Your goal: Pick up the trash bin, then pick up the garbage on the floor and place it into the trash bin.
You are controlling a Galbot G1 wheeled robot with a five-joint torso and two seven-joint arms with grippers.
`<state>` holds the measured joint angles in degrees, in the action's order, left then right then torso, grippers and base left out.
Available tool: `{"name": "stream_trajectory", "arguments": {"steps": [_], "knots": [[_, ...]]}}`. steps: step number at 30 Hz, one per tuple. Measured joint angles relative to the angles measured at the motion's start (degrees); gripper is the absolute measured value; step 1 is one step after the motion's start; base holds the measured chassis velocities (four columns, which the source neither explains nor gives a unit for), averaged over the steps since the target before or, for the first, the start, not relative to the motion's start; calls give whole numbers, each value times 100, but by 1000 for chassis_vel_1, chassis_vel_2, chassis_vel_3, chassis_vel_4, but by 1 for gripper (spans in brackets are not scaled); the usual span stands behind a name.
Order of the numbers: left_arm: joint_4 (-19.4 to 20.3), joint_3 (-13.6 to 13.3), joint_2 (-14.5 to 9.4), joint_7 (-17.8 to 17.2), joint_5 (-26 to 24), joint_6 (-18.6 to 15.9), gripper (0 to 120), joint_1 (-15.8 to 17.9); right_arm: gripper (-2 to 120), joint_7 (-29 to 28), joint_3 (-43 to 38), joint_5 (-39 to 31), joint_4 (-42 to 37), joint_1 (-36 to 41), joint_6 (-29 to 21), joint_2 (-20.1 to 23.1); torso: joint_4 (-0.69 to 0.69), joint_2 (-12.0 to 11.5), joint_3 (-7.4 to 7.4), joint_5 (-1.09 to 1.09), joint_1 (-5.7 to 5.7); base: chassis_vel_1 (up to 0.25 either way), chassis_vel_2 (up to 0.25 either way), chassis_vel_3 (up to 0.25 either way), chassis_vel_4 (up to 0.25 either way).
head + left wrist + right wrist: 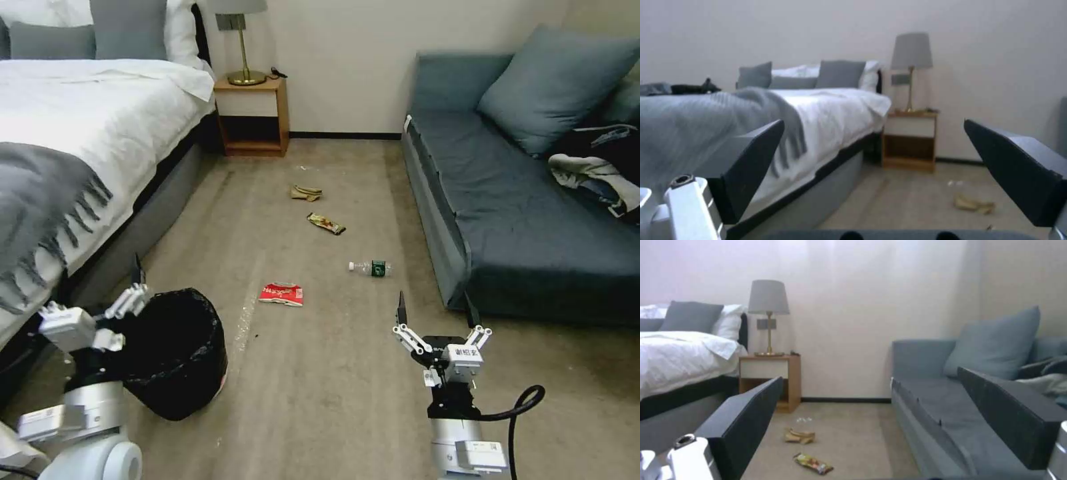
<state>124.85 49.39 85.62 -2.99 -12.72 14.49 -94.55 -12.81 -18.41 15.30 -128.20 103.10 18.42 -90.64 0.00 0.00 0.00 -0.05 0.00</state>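
Bedroom floor, grey-beige carpet (320, 373), seen from the head camera, with a bed at left and a sofa at right. Trash bin (175, 352): round, black, lined with a black bag, standing on the near-left floor beside the bed's foot. Left gripper (137, 280): held at the bin's left rim, one dark finger pointing up above it; in the left wrist view its two fingers (749, 160) stand wide apart with nothing between them, and whether it touches the bin cannot be told. Garbage, five items in a loose line running from the near centre toward the far wall: red snack packet (281, 294) nearest, just right of the bin; clear bottle (369, 268) with green label, lying on its side farther right, near the sofa base; brown-gold candy wrapper (326, 223) beyond it; tan-brown banana peel next; small clear plastic piece farthest. Right gripper (435, 313): raised over the near-right floor, well apart from every item, fingers spread wide and empty. Bed (73, 140): white linen, grey fringed throw, grey pillows. Nightstand (253, 117): wood, against the far wall, bearing a brass lamp (243, 47). Sofa (527, 220): blue-grey, with a blue cushion (553, 83) and crumpled clothes (600, 170) at its right end.
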Motion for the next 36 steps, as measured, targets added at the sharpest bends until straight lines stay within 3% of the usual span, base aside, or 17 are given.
{"name": "stream_trajectory", "arguments": {"steps": [3, 5, 6, 7, 9, 11, 14, 15, 16, 18, 22, 23, 29, 36], "knots": [[-199, 23, -1, -25, 199, -80, 100, 35, 100, 2, 1, 58, 172, -42, 35, -15, -1, 0, 1, 8, 0, 0, 0, 0, 0], [-315, 49, -34, -144, 335, -446, 100, 55, 100, -8, -26, 183, 465, -189, 9, -22, -1, 0, 0, 0, 0, 0, 0, 0, 0], [-369, 79, -94, -365, 396, -799, 100, 70, 100, -3, -71, 292, 790, -349, -60, -26, 0, -1, 0, 9, 0, 0, 0, 0, 0], [-369, 79, -94, -365, 396, -799, 100, 70, 100, -3, -71, 292, 790, -349, -60, -26, 0, -1, 0, 9, 0, 0, 0, 0, 0], [-451, 120, -204, -852, 406, -1291, 100, 119, 100, -12, -110, 357, 925, -442, -95, -23, 2, -2, 1, -9, 0, 0, 0, 0, 0], [-510, 166, -344, -1401, 215, -1849, 100, 189, 100, -7, -119, 372, 955, -462, -109, -21, 0, -2, 0, -9, 0, 0, 0, 0, 0], [-523, 185, -383, -1530, 65, -2036, 100, 208, 100, -7, -119, 372, 959, -464, -111, -21, 1, -2, 0, -9, 0, 0, 0, 0, 0], [-528, 231, -465, -1723, -337, -2356, 100, 239, 100, -5, -120, 372, 962, -467, -121, -21, 0, -2, 0, -4, 0, 0, 0, 0, 0], [-528, 231, -465, -1723, -337, -2356, 100, 239, 100, -5, -120, 372, 962, -467, -121, -21, 0, -2, 0, -4, 0, 0, 0, 0, 0], [-554, 289, -573, -1809, -918, -2667, 100, 285, 100, -8, -120, 366, 963, -485, -177, -4, 0, -1, 1, 2, 0, 0, 0, 0, 0], [-690, 419, -666, -1702, -1371, -2863, 100, 405, 100, 26, -53, 118, 983, -572, -660, 99, -1, -1, 1, 13, 0, 0, 0, 0, 0], [-772, 488, -699, -1613, -1536, -2931, 100, 478, 100, 62, 7, -65, 986, -631, -994, 161, -1, -2, 1, 16, 0, 0, 0, 0, 0], [-864, 519, -692, -1504, -1687, -2950, 100, 512, 100, 502, -23, -416, 927, -836, -1604, 461, -2, -1, 1, 12, 0, 0, 0, 0, 0], [-914, 547, -615, -1429, -1628, -2955, 100, 402, 100, 968, -405, -548, 1033, -1372, -1811, 913, -1, -1, 1, 9, 0, 0, 0, 0, 0]]}}
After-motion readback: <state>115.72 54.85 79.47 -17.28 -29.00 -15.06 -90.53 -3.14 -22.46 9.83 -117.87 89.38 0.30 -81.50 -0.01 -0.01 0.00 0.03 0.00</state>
